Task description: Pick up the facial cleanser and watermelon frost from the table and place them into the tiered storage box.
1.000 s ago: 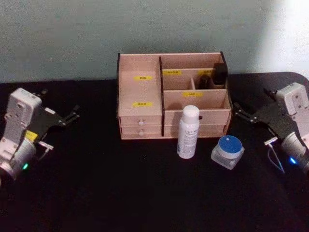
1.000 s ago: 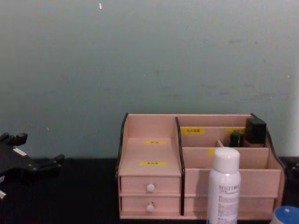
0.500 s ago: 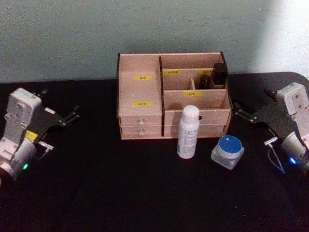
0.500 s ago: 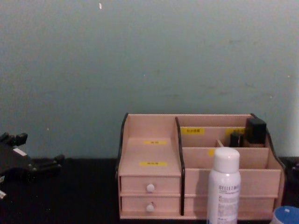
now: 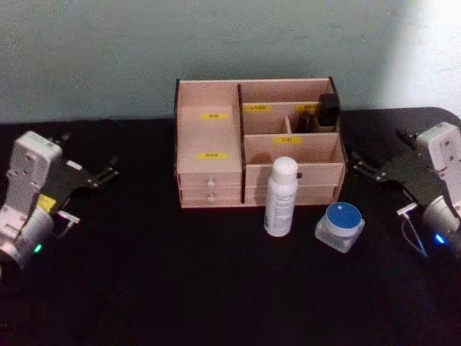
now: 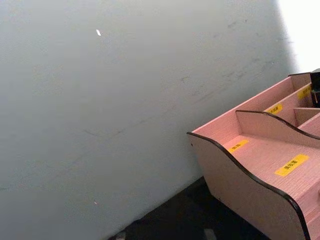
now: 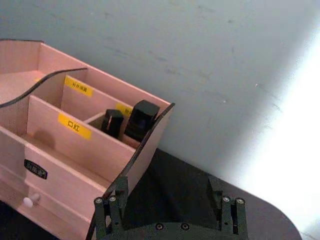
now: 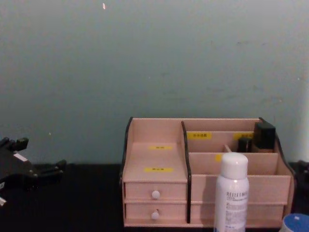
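Right gripper (image 5: 354,164), spread and empty at frame right, has drifted slightly outward; left gripper (image 5: 112,167), also spread, facial cleanser (image 5: 281,197) and watermelon frost (image 5: 340,225) stay put.

The box (image 6: 240,195) stands on the black table (image 6: 185,212) near a pale wall (image 6: 125,100) — dark-edged side panel, yellow labels (image 6: 291,165) on its steps.

watermelon frost (image 8: 296,224) edge-cropped, yellow labels (image 5: 212,155) illegible

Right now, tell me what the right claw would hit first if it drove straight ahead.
Probably the right end panel of the tiered storage box; the right claw, open, points toward it, though depth is unclear.
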Action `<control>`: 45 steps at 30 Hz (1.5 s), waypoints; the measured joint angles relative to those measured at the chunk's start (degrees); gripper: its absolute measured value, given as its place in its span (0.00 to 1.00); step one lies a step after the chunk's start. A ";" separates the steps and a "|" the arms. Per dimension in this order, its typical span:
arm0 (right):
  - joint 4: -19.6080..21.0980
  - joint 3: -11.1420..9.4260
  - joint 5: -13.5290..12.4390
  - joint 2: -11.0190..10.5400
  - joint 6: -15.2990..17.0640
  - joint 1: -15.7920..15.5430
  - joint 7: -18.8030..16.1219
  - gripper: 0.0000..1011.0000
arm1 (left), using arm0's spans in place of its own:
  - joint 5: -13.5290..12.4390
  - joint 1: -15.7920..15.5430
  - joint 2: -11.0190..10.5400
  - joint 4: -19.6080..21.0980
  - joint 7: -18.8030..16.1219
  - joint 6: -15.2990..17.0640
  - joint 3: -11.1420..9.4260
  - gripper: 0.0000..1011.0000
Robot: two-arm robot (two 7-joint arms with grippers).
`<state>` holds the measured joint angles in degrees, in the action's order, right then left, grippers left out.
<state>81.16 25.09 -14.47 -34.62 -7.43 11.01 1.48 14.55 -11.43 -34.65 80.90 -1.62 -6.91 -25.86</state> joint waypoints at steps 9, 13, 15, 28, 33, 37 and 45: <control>3.54 -3.28 -1.72 -1.10 -2.56 -3.10 -1.92 0.99 | 0.00 0.00 0.00 0.00 0.00 0.00 0.00 0.99; 6.09 -4.38 -3.10 -2.20 -3.03 -4.90 -3.91 0.99 | 0.00 0.00 0.00 0.00 0.00 0.00 0.00 0.99; 7.62 -4.93 -4.03 -2.88 -3.22 -6.07 -5.31 0.99 | 0.00 0.00 0.00 0.00 0.00 0.00 0.00 0.99; 13.46 -5.35 -6.68 -5.09 -3.97 -11.25 -12.58 0.99 | 0.00 0.00 0.00 0.00 0.00 0.00 0.00 0.99; 13.84 -4.48 -7.14 -5.11 -3.69 -11.73 -15.82 0.99 | 0.00 0.00 0.00 0.00 0.00 0.00 0.00 0.99; 13.41 -3.82 -7.66 -4.49 -2.97 -11.45 -17.97 0.99 | 0.00 0.00 0.00 0.00 0.00 0.00 0.00 0.99; 10.52 -2.45 -8.66 -2.23 -1.18 -9.18 -22.57 0.99 | 0.00 0.00 0.00 0.00 0.00 0.00 0.00 0.99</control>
<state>91.68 22.65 -23.13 -36.85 -8.61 1.83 -21.09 14.55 -11.43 -34.64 80.90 -1.62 -6.91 -25.86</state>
